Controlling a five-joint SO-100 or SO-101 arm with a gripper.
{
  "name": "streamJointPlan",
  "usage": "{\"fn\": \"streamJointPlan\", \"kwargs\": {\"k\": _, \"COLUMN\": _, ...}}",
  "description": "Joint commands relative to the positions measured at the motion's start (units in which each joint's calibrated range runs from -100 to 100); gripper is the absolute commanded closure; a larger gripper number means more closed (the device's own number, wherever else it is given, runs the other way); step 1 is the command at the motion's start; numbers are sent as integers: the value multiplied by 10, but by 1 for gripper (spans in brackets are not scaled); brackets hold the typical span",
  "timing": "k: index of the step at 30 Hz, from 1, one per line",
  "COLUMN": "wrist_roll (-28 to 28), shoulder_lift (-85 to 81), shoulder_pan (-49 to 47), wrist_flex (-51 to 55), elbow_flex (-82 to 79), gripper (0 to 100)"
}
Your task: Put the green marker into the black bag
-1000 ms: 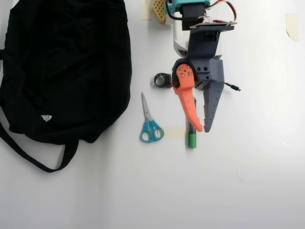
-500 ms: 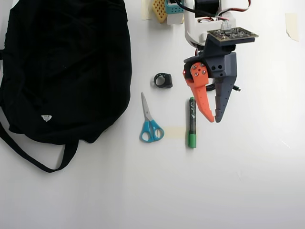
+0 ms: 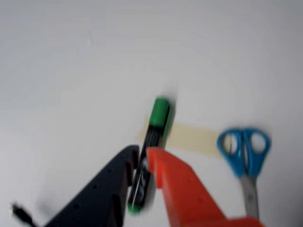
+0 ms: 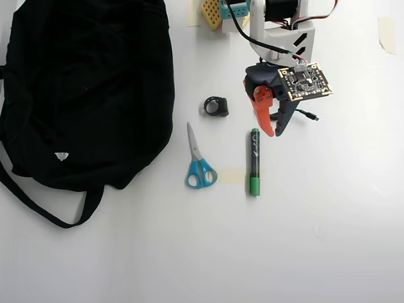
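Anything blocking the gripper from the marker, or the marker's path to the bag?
Nothing visible blocks the gripper from the green marker. The blue scissors lie flat between marker and black bag; a lifted carry should clear them.

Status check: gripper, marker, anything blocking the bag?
Gripper closed, empty, above the marker's tail. Green marker flat on table. Scissors between it and black bag.

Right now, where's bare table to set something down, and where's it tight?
Overhead view: open table below the scissors and green marker, and to the right of the gripper. Crowded: the strip from the black bag past the small black ring to the marker, and the arm's base at top.
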State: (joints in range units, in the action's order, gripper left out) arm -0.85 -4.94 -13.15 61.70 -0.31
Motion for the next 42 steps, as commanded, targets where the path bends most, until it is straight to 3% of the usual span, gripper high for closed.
{"fn": "streamJointPlan", "kwargs": {"k": 1, "wrist_roll": 1, "shoulder_lift": -15, "shoulder_pan": -11, "wrist_flex": 77, "elbow_flex": 27, "gripper": 98}}
{"fn": "streamJointPlan", "kwargs": {"k": 8, "wrist_roll": 39, "shoulder_lift": -15, "shoulder_pan": -13, "wrist_flex": 161, "elbow_flex": 21, "gripper": 98}}
{"fn": "streamJointPlan", "kwargs": {"k": 21, "wrist_roll": 60, "shoulder_lift": -4, "shoulder_pan": -58, "wrist_flex": 200, "elbow_flex": -5, "gripper": 97}}
{"fn": "streamJointPlan", "kwargs": {"k": 34, "wrist_roll": 80, "shoulder_lift": 15, "shoulder_pan": -34, "wrist_flex": 204, "elbow_flex": 1, "gripper": 97}}
{"fn": "streamJointPlan", "kwargs": {"k": 42, "wrist_roll": 102, "shoulder_lift": 81, "shoulder_pan": -34, "wrist_flex": 207, "elbow_flex": 42, "gripper": 77}}
